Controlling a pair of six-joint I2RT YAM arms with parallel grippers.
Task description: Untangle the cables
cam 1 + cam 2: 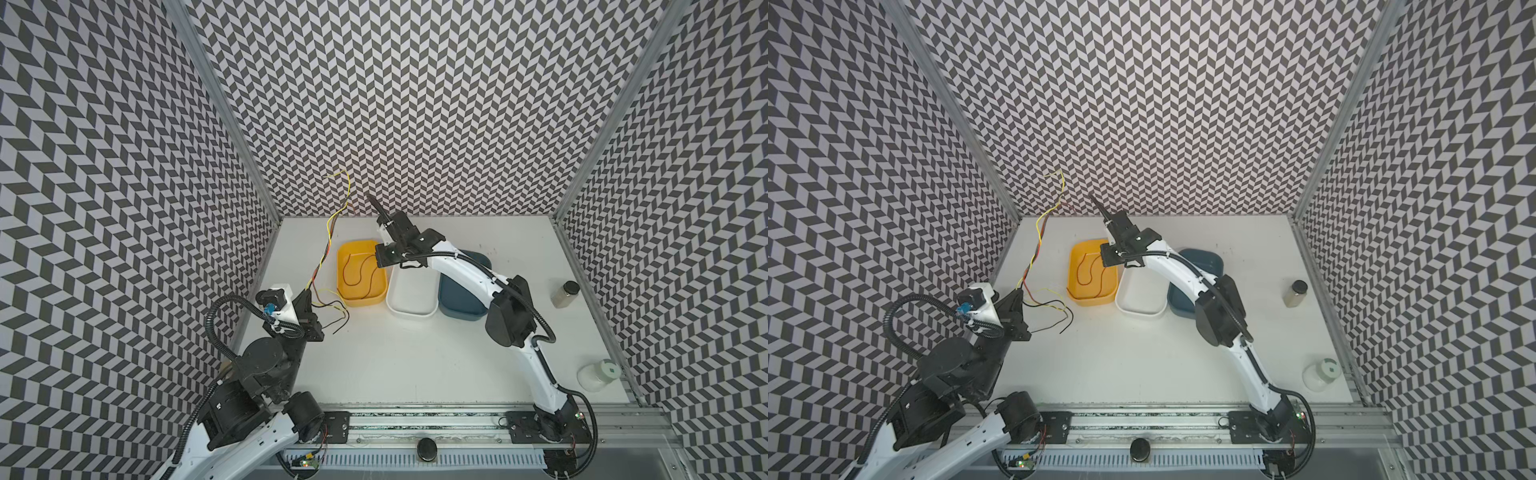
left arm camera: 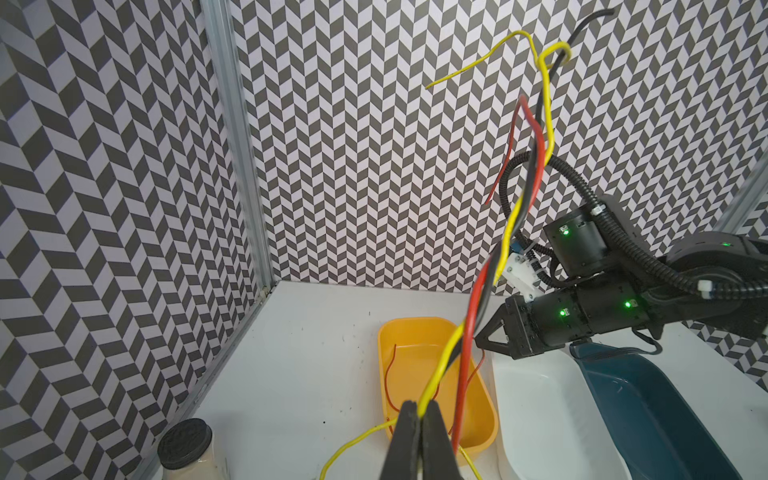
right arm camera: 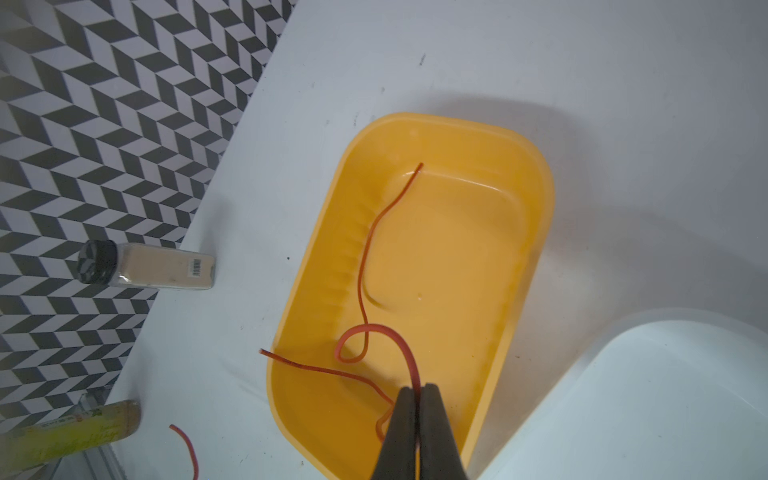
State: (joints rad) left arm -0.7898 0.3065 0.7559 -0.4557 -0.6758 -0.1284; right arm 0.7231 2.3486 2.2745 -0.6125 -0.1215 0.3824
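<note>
Both top views look down from overhead; close wrist views share the yellow tub (image 3: pixel 320 291).

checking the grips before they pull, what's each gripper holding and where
left gripper pinches the yellow cable low down, below the twist; right gripper pinches a red cable beside a loop in it

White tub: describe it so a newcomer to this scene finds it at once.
On the table, three tubs sit side by side toward the back wall. The white tub is the middle one, between the yellow tub and the blue tub, and the only one without colour.
</note>
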